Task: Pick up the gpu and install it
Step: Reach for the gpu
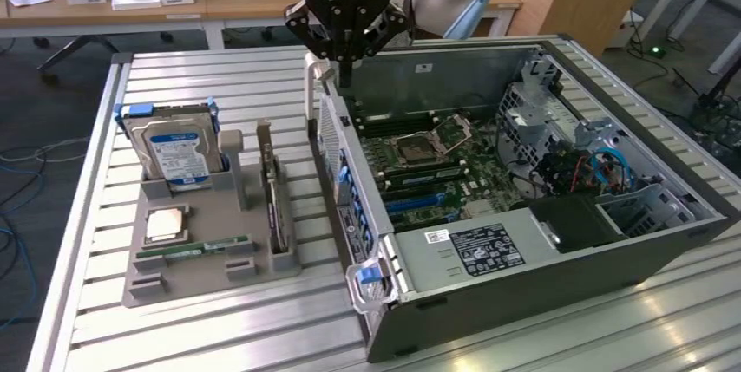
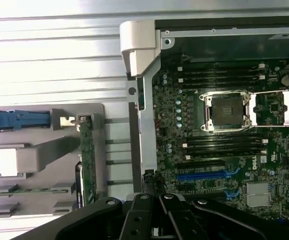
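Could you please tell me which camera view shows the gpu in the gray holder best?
The exterior view: it shows the gpu standing on edge in the gray holder, with its dark side face and pale bracket end visible. The wrist view looks down on it edge-on, so it appears as a thin green strip.

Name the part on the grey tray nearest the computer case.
The gpu, standing on edge beside the case; the hard drive and memory stick sit farther.

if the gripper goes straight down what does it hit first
The gripper likely meets the case wall first; depth is unclear, so it might land just inside on the motherboard.
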`<state>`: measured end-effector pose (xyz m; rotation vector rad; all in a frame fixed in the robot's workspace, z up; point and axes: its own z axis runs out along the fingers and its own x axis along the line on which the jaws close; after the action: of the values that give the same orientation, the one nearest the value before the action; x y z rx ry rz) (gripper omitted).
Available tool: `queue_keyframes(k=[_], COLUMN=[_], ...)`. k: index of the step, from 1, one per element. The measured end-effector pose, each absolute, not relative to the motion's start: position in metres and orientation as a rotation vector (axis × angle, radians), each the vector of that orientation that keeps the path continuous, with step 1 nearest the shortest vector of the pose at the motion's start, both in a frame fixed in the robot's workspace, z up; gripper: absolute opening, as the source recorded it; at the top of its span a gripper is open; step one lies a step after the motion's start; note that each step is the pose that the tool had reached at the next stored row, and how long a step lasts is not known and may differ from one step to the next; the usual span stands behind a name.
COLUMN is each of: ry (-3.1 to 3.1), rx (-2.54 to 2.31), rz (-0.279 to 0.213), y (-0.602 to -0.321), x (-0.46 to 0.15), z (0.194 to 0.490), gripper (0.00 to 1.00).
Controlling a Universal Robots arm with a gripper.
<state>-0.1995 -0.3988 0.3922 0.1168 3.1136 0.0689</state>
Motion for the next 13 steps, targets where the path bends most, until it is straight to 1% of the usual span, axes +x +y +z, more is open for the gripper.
queue_keyframes(k=[13], ry=[3.114], rx=[0.117], rz=[0.069], y=[-0.399], x=[-0.225], z=[0.392], gripper=[0.11])
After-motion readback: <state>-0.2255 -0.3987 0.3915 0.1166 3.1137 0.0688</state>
